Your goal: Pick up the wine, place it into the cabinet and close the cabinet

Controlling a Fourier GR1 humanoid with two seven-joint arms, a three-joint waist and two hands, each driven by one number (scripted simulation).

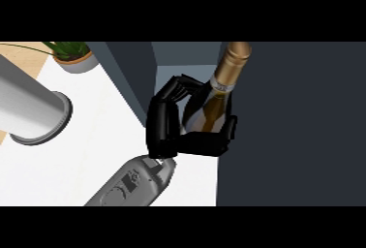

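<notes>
At the middle of the head view, one black hand [172,131] is curled round the lower body of the wine bottle [218,99]. Which arm it belongs to cannot be told from this view alone; its grey forearm [132,186] enters from the lower edge, left of centre. The fingers [175,92] wrap the bottle's left side and the thumb [230,131] presses its right side, so the hand is grasping the bottle.

The bottle stands nearly upright, tilted slightly to the right. Its gold foil neck [232,65] points toward the top of the view, and a pale band sits where the neck meets the dark glass.

The bottle and hand lie in the narrow opening of the cabinet [293,126], between a dark panel on the right and a dark grey wall [132,72] on the left.

On the white surface [79,160] to the left stands a grey cylinder [28,111] on a round base. A potted plant [71,55] sits near the upper left corner, well apart from the hand.
</notes>
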